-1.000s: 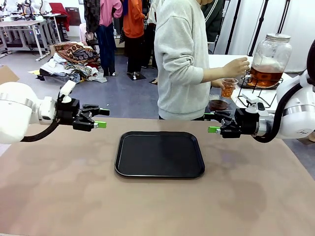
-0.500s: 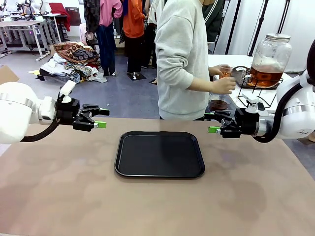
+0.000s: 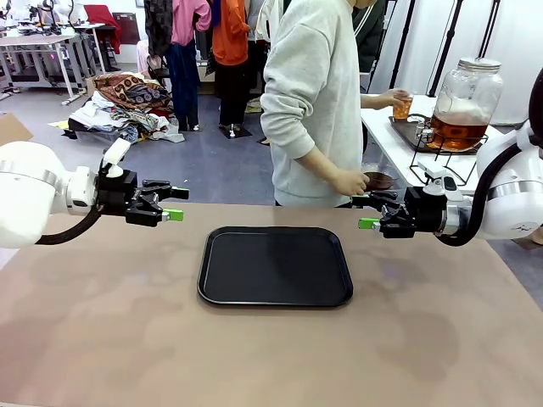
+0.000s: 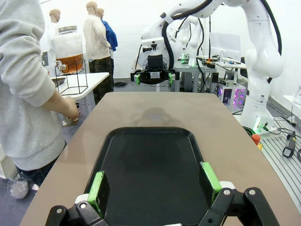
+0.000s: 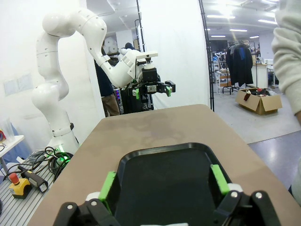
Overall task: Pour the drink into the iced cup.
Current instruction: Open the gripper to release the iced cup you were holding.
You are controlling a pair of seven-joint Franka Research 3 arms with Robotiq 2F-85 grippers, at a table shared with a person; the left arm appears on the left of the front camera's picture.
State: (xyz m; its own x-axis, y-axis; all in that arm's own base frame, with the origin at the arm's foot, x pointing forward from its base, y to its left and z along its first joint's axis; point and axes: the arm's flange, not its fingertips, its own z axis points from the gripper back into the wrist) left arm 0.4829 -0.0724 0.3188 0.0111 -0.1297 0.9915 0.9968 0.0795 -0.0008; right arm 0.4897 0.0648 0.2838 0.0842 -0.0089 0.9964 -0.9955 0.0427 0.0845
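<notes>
Both claws hang spread wide with nothing in them: the left claw (image 3: 174, 203) at one side of the counter (image 3: 102, 339), the right claw (image 3: 366, 212) facing it from the other, green pads (image 4: 97, 186) apart. Between them lies a black tray (image 3: 276, 264), bare.

The drink (image 3: 456, 132) sits well off from both, amber in the bottom of a big glass jar (image 3: 467, 97) with a metal lid, up on a wire stand (image 3: 441, 165) on a white side table (image 3: 386, 144) behind the right arm. The person (image 3: 314, 102) stands between the counter and that table, one hand (image 3: 392, 99) holding a small cup (image 3: 402, 108) near the jar. It looks to have amber liquid in it, though I can't make out ice from here. The other hand (image 3: 349, 181) is down by a small dark bowl (image 3: 378, 180), close to the right claw.

The pouring looks to be the person's work at the jar. I'd say the arms do best holding off, keeping the tray free for the cup to land. The low hand beside the right claw is what could get bumped.
</notes>
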